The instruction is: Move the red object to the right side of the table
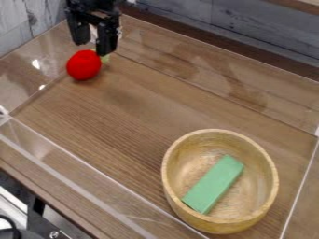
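Note:
The red object [84, 64], a small round red toy fruit with a pale green tip, lies on the brown wood-grain table [149, 107] near its far left corner. My black gripper [95, 39] hangs just above and slightly behind it, pointing down. Its two fingers stand apart, open, with nothing between them. The fingertips are close to the fruit's upper right side but apart from it.
A round light wooden bowl [256, 205] sits at the near right and holds a green rectangular block [214, 183]. Low clear acrylic walls [37, 56] edge the table on all sides.

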You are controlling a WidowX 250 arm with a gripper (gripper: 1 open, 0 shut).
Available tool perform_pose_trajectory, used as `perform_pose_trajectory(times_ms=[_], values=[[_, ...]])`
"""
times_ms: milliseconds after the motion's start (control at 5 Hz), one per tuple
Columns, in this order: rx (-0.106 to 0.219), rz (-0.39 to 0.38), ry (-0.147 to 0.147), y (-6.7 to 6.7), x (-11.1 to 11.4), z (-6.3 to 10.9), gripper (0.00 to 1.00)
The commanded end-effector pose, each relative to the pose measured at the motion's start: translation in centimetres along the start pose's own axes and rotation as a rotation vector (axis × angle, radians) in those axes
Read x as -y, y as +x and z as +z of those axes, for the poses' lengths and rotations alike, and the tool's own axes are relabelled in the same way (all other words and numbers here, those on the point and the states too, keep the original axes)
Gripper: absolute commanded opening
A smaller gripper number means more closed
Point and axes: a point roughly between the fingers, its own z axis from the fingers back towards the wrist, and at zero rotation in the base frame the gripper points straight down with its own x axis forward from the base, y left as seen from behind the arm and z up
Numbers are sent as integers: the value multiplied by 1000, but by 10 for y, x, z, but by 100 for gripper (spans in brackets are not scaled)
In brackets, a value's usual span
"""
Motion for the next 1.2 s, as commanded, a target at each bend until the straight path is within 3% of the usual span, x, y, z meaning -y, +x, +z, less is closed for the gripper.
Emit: perform_pose_trajectory(times_ms=[0, 200, 600, 1000], values=[[50, 3, 43, 8, -20, 8, 100], [42, 9, 45, 11, -33, -5, 100], [59, 50, 43, 15, -56, -22, 100], [67, 74, 34, 19, -61, -32, 100]])
